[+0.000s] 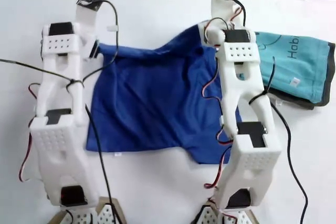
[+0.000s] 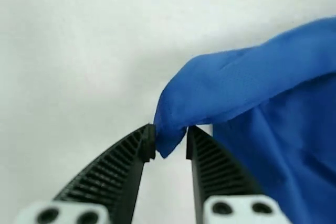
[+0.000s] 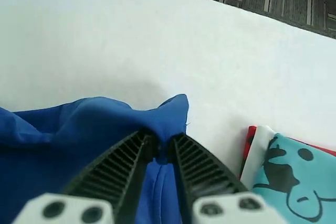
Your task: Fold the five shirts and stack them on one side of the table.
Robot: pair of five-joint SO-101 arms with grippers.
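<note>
Both arms lie stretched forward from their bases, side by side, upper links and forearms nearly in line (white shells, black motors at the joints). The left arm (image 1: pixel 58 103) has its wrist tipped downward at the far end, as far as the overhead view lets one judge. The left gripper (image 2: pixel 170 141) has its ribbed black fingers (image 2: pixel 126 166) drawn almost together, pinching a corner of the blue shirt (image 2: pixel 262 87) between the tips. The right arm (image 1: pixel 244 103) holds much the same pose. The right gripper (image 3: pixel 163 148) likewise has its fingers (image 3: pixel 202 171) clamped close on a fold of that cloth.
</note>
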